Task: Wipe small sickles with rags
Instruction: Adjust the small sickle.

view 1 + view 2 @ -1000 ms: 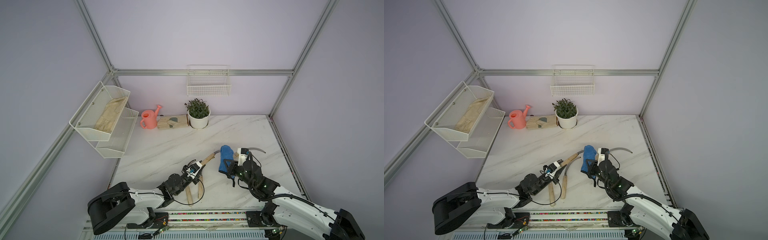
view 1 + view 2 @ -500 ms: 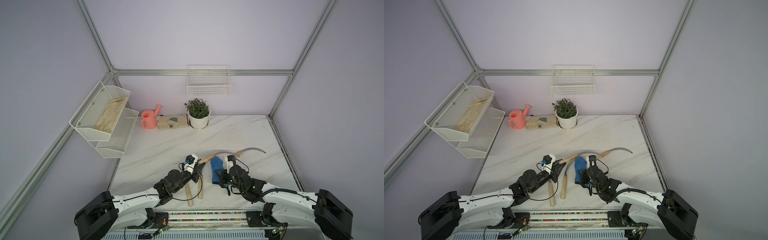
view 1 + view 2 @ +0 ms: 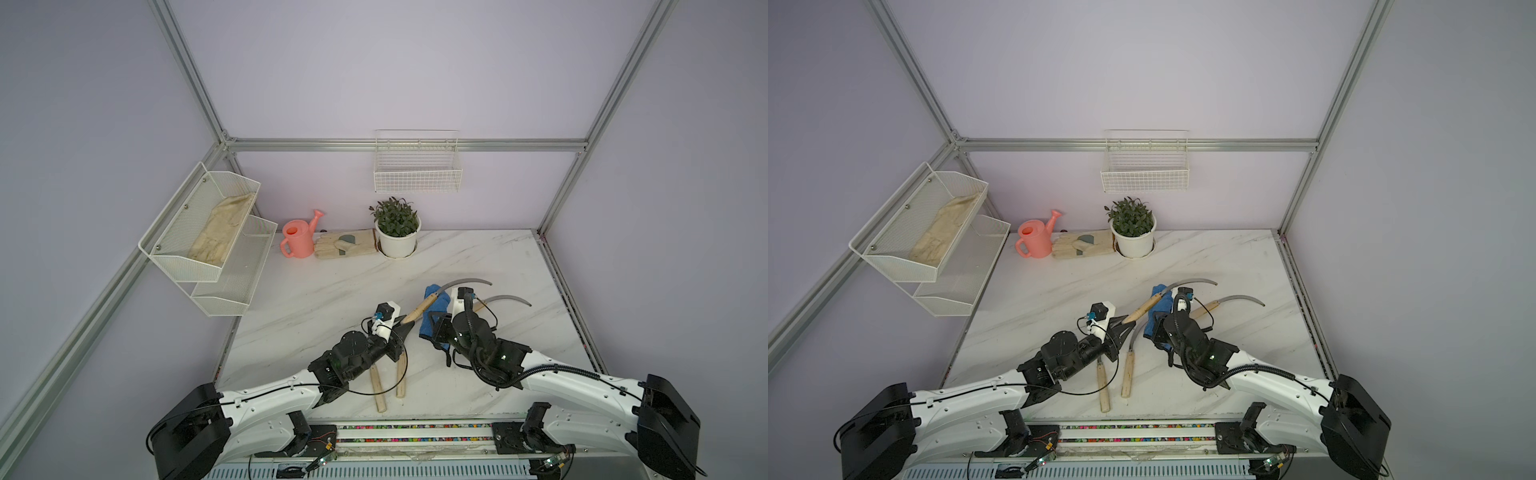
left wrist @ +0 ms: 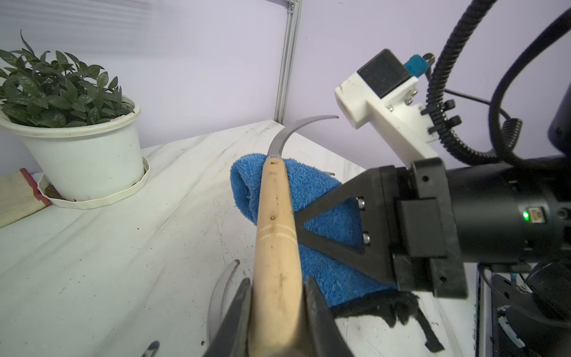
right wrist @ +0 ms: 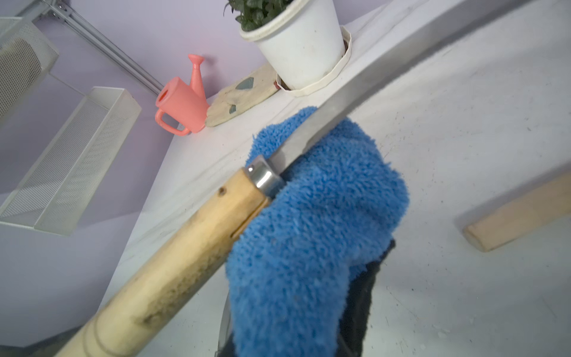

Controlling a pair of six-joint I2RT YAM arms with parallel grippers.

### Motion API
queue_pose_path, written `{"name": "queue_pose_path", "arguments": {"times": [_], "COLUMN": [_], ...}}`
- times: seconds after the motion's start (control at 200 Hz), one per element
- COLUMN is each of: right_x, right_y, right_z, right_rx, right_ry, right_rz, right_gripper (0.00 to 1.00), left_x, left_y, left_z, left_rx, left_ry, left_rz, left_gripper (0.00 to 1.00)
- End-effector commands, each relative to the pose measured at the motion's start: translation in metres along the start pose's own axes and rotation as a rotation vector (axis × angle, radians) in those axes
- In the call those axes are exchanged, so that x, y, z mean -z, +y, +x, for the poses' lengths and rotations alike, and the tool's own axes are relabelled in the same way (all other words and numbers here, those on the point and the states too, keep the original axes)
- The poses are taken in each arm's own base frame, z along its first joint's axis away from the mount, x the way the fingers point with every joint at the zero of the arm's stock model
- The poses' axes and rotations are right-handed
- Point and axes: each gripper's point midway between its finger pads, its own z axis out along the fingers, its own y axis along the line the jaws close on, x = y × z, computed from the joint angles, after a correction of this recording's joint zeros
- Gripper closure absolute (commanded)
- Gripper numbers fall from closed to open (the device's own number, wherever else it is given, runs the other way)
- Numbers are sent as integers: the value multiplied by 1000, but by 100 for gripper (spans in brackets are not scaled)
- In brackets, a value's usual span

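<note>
Sickle handle sits clamped in the left claw; the right claw, pinching the rag, has pushed it outward onto the blade root. A fresh wiping stroke seems underway. Another sickle lies beyond on the worktop.

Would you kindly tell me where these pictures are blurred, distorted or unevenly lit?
Right wrist view: the held sickle blurs along its blade, and the loose handle is soft; the blue rag is sharper. Left wrist view: mostly crisp. Both top views: soft light, faint shadows, frame rails splayed by the wide lens.
</note>
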Motion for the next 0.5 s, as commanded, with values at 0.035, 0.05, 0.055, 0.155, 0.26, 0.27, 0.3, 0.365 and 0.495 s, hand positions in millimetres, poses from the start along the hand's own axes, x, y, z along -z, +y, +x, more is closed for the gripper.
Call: {"name": "queue_pose_path", "arguments": {"times": [0.035, 0.05, 0.055, 0.155, 0.26, 0.27, 0.3, 0.365, 0.495], "right_x": [-5, -6, -6, -11, -14, -14, -15, -18, -20], "right_y": [18, 20, 20, 29, 35, 36, 37, 39, 43], "right_z": [-29, -30, -31, -38, -45, -46, -46, -45, -44], "right_rx": [46, 50, 52, 85, 112, 114, 119, 129, 148], "right_ry": [-69, -71, -71, -80, -96, -97, -97, -91, -94], "right_rz": [19, 17, 17, 16, 20, 19, 22, 19, -3], "right_gripper": [100, 100, 100, 100, 100, 100, 100, 100, 100], "left_x": [-8, -9, -9, -15, -20, -21, -22, -24, -29], "left_y": [-19, -19, -20, -19, -20, -20, -20, -20, -19], "left_z": [-9, -8, -8, -4, 1, 2, 3, 5, 9], "left_rx": [-1, -1, -1, -31, -42, -41, -42, -41, -45], "left_ry": [19, 24, 25, 57, 87, 90, 96, 104, 134], "left_rz": [89, 90, 91, 84, 85, 85, 85, 84, 71], "left_gripper": [100, 100, 100, 100, 100, 100, 100, 100, 100]}}
